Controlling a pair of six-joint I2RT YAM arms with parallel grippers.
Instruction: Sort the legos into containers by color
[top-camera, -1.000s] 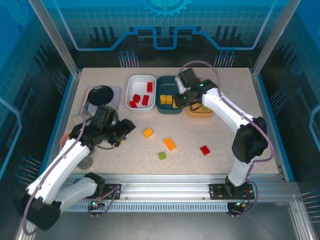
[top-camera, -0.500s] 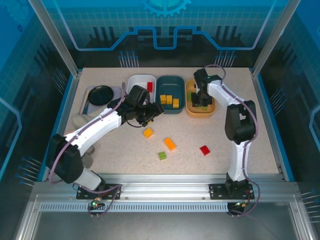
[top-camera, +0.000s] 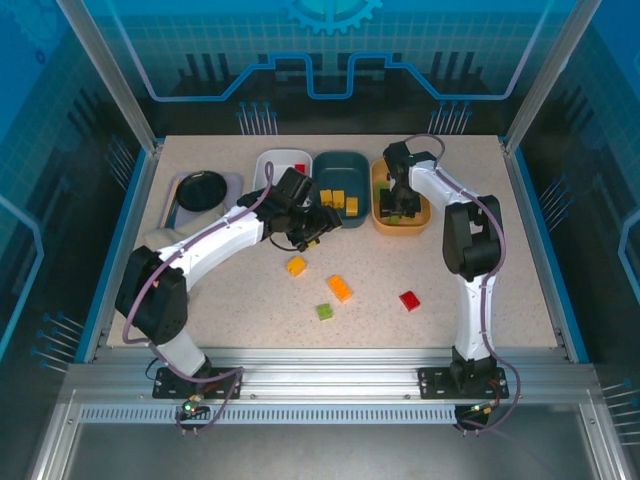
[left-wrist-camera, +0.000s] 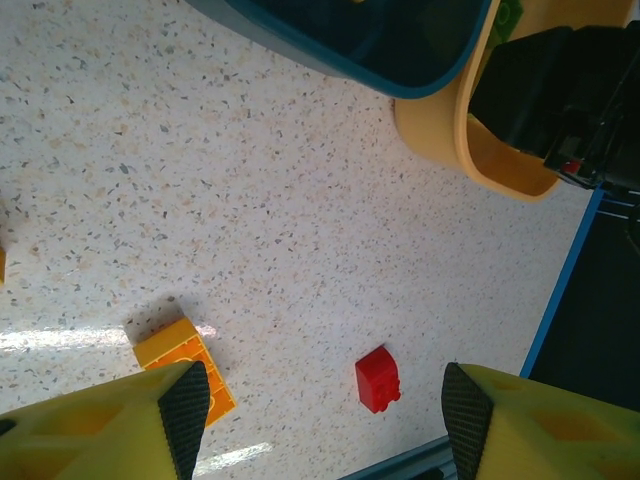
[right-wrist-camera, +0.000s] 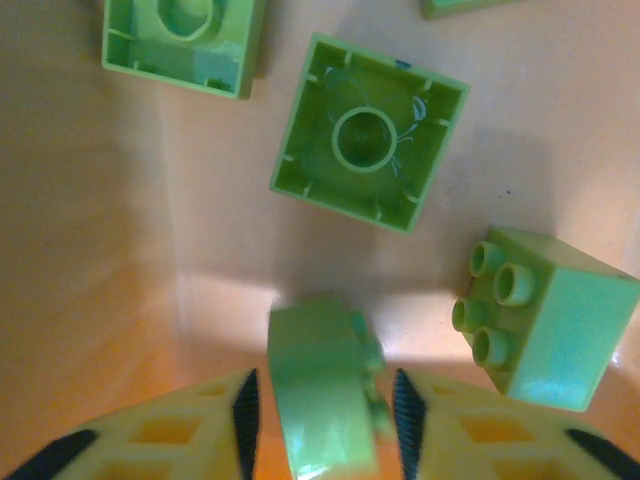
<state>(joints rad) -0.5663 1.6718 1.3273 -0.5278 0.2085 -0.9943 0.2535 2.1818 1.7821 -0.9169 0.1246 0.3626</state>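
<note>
Top external — left arm (top-camera: 230, 240) shifted right, nearer teal tub (top-camera: 340, 170)

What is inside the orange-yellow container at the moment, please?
The orange-yellow container holds light green legos: two hollow side up, one on its side, one between the right claw's fingers. From above, the right arm covers part of its floor.

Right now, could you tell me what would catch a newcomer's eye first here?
The right gripper hangs in the orange tub, a green brick between its jaws, among other green bricks. Four loose bricks lie mid-table: two orange, one green, one red.
</note>
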